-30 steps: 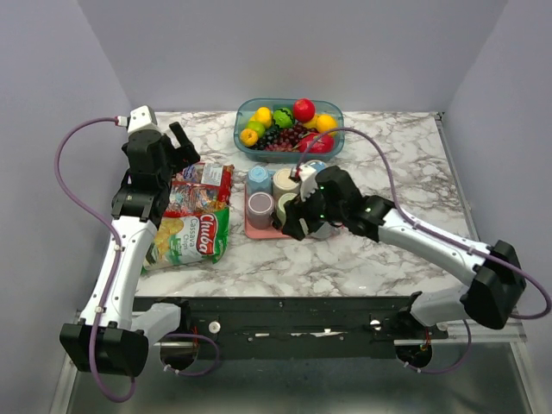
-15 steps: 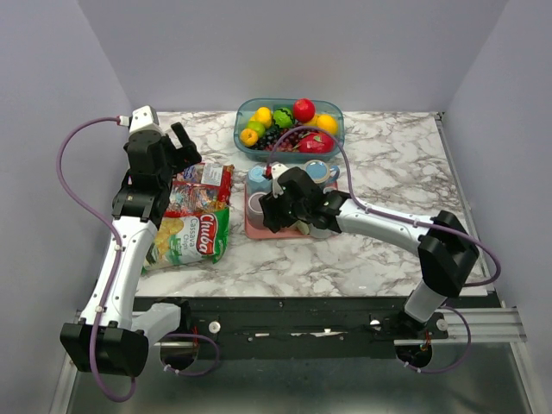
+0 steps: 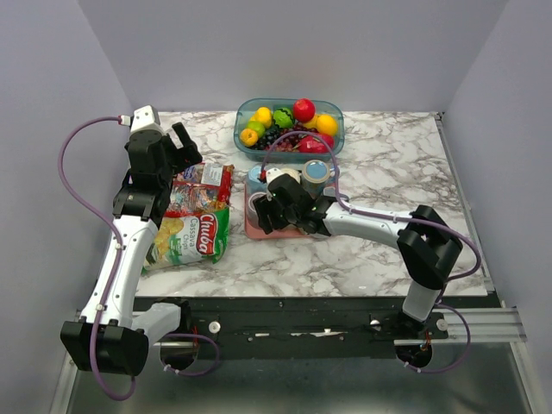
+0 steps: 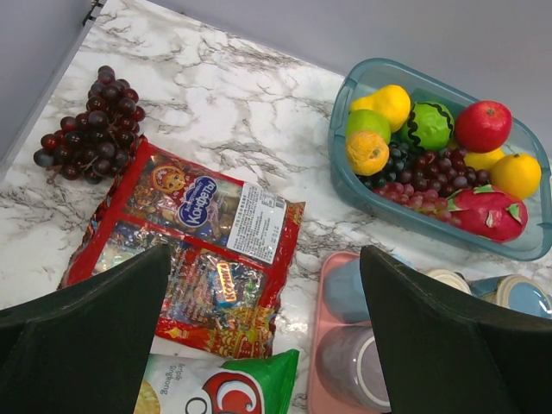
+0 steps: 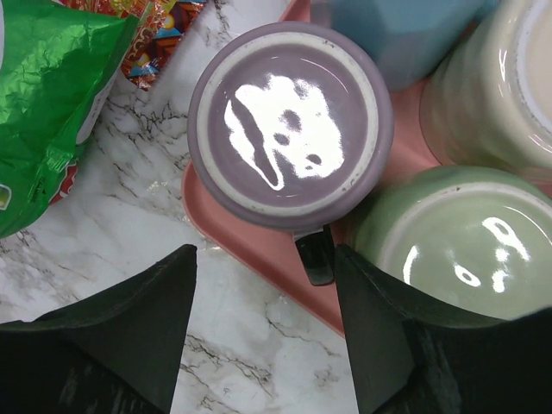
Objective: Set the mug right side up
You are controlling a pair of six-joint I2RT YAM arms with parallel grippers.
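A pink tray (image 3: 252, 231) holds several mugs standing upside down. In the right wrist view the purple mug (image 5: 289, 121) shows its base, with its dark handle (image 5: 315, 254) pointing toward me. A green mug (image 5: 457, 237), a cream mug (image 5: 500, 78) and a blue mug (image 5: 397, 34) stand beside it. My right gripper (image 5: 266, 259) is open just above the purple mug's near rim, its fingers on either side of the handle, and holds nothing. In the top view it (image 3: 267, 216) covers the tray's front left. My left gripper (image 3: 183, 142) is open and empty, high over the snack bags.
A teal bowl of fruit (image 3: 289, 129) stands behind the tray. A red candy bag (image 4: 198, 250) and a green chips bag (image 3: 197, 233) lie left of the tray. A bunch of grapes (image 4: 86, 129) lies at the far left. A blue lidded cup (image 3: 316, 172) stands at the tray's right.
My right gripper has moved left across the tray, from over the green mug to over the purple mug. The left arm has not moved.
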